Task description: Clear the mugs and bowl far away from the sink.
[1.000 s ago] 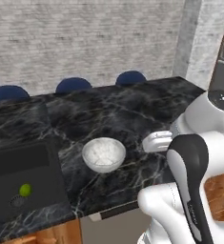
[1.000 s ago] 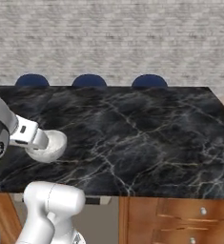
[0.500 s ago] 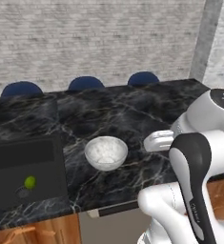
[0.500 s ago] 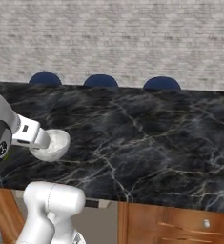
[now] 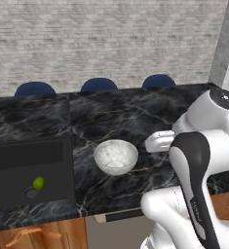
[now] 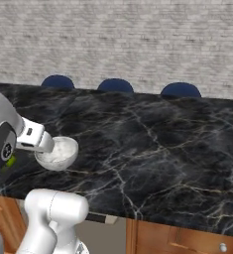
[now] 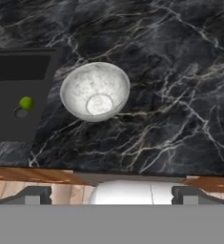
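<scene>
One bowl (image 5: pixel 116 156) sits empty on the worktop (image 5: pixel 135 116) beside the sink (image 5: pixel 30 170). One green ball (image 5: pixel 38 183) in the sink basin. Pincer (image 7: pixel 111 196) spread wide, holding nothing.

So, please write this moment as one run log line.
gripper: open, holds nothing | bowl: on counter beside sink | green ball: in sink

The counter (image 5: pixel 135 116) is glossy black marble with pale veins. On it, the bowl (image 5: pixel 116 156) looks like smooth white stone, faintly grey-speckled. At the bowl's nine o'clock, the sink (image 5: pixel 18 165) is matt black, holding a smooth green ball (image 5: pixel 38 183). Cabinet fronts (image 6: pixel 187 238) look like warm wood; the wall (image 5: pixel 106 39) is rough grey brick.
</scene>
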